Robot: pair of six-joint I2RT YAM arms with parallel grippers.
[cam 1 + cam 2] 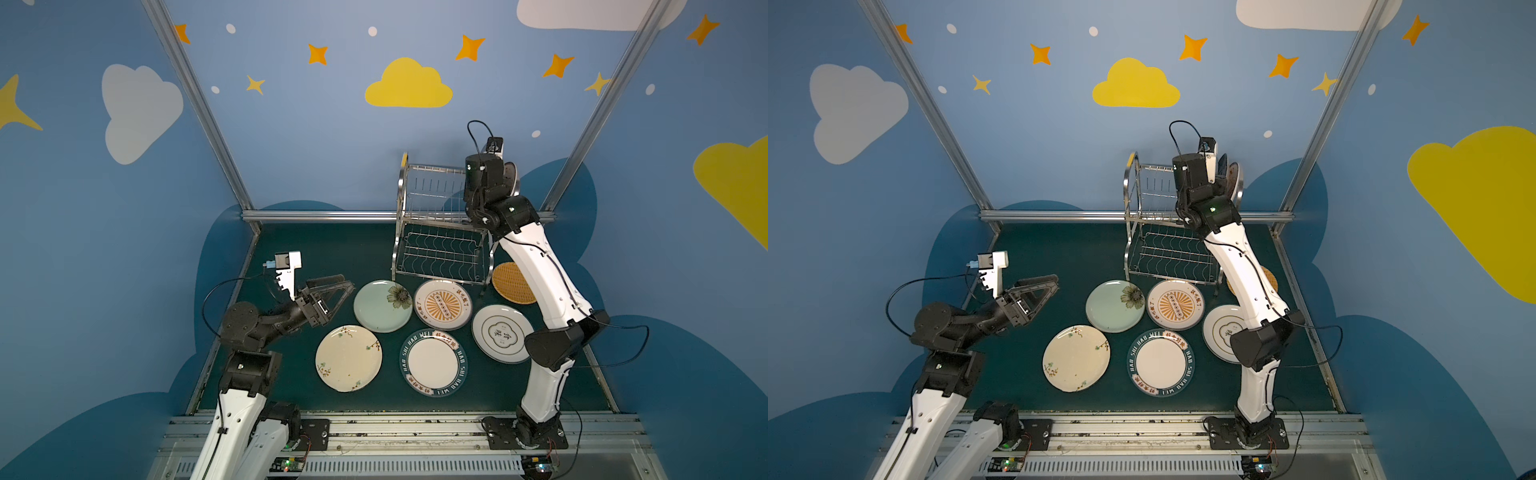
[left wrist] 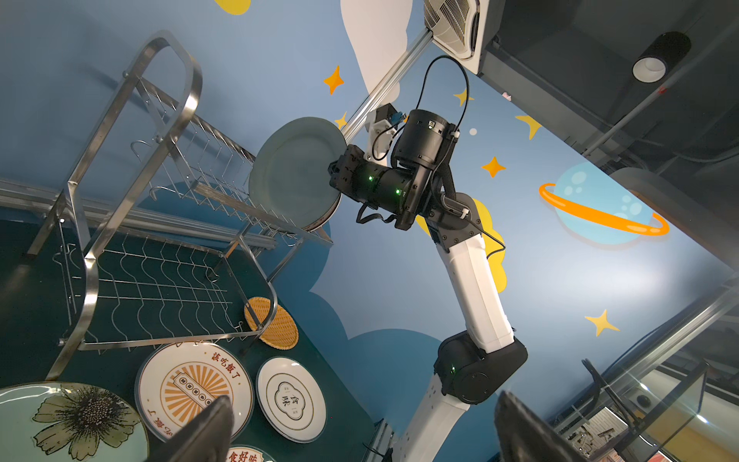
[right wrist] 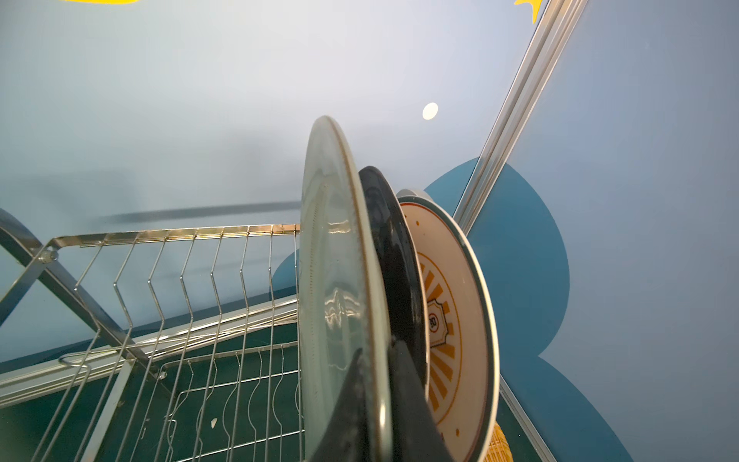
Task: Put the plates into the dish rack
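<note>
The dish rack stands at the back of the mat. In the right wrist view three plates stand on edge at one end of its upper tier: a pale glassy plate, a dark navy plate and an orange sunburst plate. My right gripper is shut on the pale plate's rim, one finger on each face; the left wrist view shows that plate upright in the rack. My left gripper hangs open and empty, left of the flat plates.
Several plates lie flat in front of the rack: pale green flower, orange sunburst, cream blossom, teal lettered rim, white with emblem, orange woven. The right arm reaches over the right-hand ones.
</note>
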